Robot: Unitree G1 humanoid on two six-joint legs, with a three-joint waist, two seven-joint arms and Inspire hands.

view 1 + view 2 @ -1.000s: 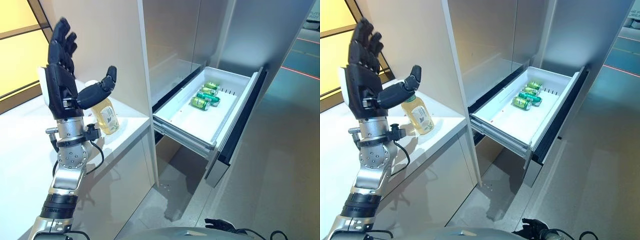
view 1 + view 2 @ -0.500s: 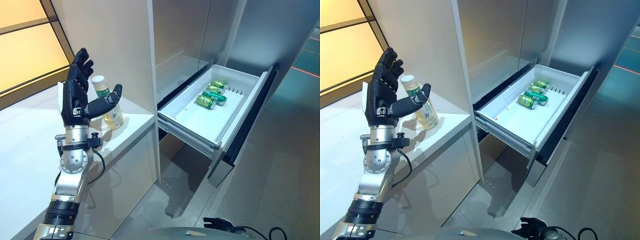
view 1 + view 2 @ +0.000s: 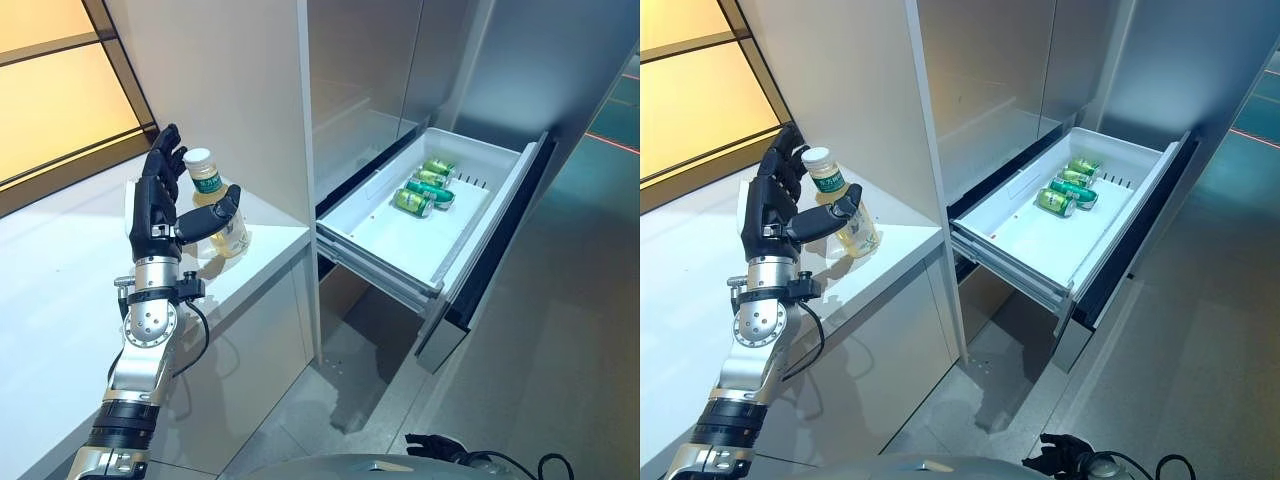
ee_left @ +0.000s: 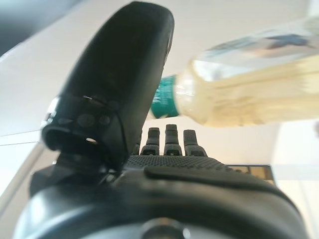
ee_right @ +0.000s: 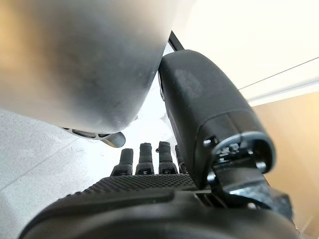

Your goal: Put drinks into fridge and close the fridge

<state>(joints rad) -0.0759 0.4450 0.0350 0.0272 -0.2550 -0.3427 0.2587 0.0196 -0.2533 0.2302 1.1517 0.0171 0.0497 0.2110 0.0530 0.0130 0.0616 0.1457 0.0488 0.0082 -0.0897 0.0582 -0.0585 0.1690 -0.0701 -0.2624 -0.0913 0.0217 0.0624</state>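
Note:
A clear bottle (image 3: 232,234) of yellowish drink, with a white cap and green label, stands on the white counter (image 3: 60,290) near its right end. My left hand (image 3: 152,212) is open around it: the thumb (image 3: 216,208) crosses in front of the bottle's body and the fingers stand straight up on its other side. The left wrist view shows the bottle (image 4: 249,94) just past the open hand (image 4: 164,179); I cannot tell if they touch. The white fridge drawer (image 3: 385,245) is pulled out and holds green cans (image 3: 420,188). My right hand (image 5: 149,199) is open and empty.
A tall white panel (image 3: 240,90) rises right behind the bottle and separates the counter from the fridge. The drawer's dark front (image 3: 490,240) juts out over the grey floor (image 3: 560,350). A yellow wall (image 3: 50,90) lies behind the counter.
My left hand has come down from a raised position and moved in around the bottle. The camera also shifted at first. The drawer and cans are unchanged.

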